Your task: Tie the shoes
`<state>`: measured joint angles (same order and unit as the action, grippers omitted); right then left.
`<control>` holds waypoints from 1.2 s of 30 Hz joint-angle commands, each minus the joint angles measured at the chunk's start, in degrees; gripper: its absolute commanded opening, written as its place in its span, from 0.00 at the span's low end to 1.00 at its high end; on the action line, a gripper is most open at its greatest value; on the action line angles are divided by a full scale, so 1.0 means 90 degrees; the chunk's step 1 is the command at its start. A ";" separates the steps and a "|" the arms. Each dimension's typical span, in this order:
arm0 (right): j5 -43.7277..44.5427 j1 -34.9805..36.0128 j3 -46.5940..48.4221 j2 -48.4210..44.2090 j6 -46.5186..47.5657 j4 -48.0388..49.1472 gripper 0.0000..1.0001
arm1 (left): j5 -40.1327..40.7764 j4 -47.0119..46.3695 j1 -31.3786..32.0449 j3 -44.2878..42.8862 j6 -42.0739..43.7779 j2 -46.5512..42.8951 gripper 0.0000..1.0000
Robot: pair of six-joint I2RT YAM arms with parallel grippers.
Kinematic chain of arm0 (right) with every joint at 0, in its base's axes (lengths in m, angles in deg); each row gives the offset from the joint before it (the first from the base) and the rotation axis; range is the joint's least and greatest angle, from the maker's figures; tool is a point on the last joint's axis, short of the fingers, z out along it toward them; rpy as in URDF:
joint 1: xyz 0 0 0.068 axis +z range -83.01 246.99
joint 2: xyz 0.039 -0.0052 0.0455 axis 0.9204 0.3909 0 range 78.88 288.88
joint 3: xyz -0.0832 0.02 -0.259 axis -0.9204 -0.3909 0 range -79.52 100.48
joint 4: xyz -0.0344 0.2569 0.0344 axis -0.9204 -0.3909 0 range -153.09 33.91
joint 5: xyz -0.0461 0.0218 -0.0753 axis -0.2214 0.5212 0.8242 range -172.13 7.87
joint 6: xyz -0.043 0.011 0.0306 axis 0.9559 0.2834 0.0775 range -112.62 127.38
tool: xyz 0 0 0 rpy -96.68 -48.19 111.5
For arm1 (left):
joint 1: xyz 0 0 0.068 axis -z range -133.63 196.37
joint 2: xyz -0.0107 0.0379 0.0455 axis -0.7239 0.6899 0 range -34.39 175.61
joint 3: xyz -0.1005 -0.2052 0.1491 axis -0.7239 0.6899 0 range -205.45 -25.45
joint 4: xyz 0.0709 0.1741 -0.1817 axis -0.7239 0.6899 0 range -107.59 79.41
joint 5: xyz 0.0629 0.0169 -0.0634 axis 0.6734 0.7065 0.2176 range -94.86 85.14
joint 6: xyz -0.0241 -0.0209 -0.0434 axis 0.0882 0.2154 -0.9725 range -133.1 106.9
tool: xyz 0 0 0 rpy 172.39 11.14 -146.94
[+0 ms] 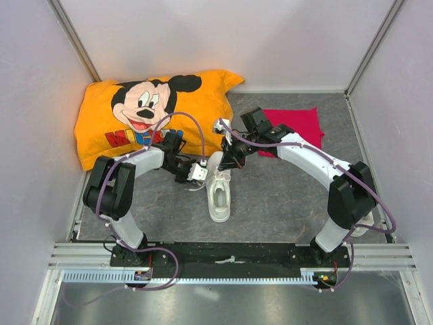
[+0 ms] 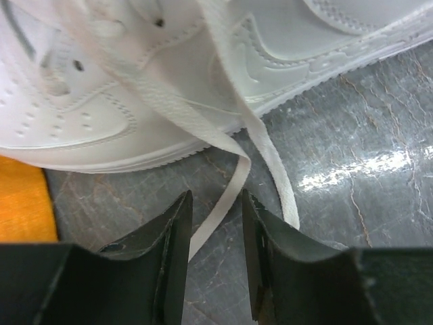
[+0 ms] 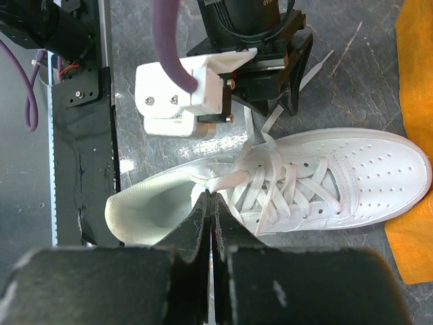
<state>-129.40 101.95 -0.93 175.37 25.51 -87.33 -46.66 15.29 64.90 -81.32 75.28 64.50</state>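
Left gripper (image 2: pixel 215 203): fingers apart, with a loose lace end (image 2: pixel 237 177) running down between them and not visibly touching either one. The white sneaker (image 3: pixel 352 169) sits on its sole just ahead of these fingertips, side wall toward them, on the grey tabletop (image 2: pixel 352 223). Right gripper (image 3: pixel 210 203): fingers pressed together on a lace strand (image 3: pixel 233 179) at the top eyelets, by the edge of the sneaker's opening; the left gripper is just across the shoe from it.

top: overhead, far | wrists: close, both on shoe (image 3: pixel 318 179)
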 commanded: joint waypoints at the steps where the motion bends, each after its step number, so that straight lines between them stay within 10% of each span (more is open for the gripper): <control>1: -0.0070 -0.0027 -0.0050 -0.0184 -0.0032 0.0171 0.00 | 0.0249 0.0233 0.0090 -0.0236 0.0435 0.0262 0.43; 8: -0.0061 -0.0027 -0.0070 -0.0154 -0.0042 0.0200 0.00 | 0.0407 0.0603 0.0217 -0.0247 0.0629 0.0418 0.44; 15: -0.0032 -0.0037 -0.0128 -0.0174 -0.0022 0.0229 0.00 | 0.0231 0.0671 0.0188 -0.0090 0.0454 -0.0118 0.02; 36: 0.0379 -0.0076 -0.0363 -0.0408 -0.0472 0.0864 0.00 | -0.0931 0.2849 -0.0320 -0.0032 -0.0866 -0.4004 0.02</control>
<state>-125.81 101.40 -3.75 174.28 22.15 -82.22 -52.00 30.94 62.80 -81.94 68.30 34.55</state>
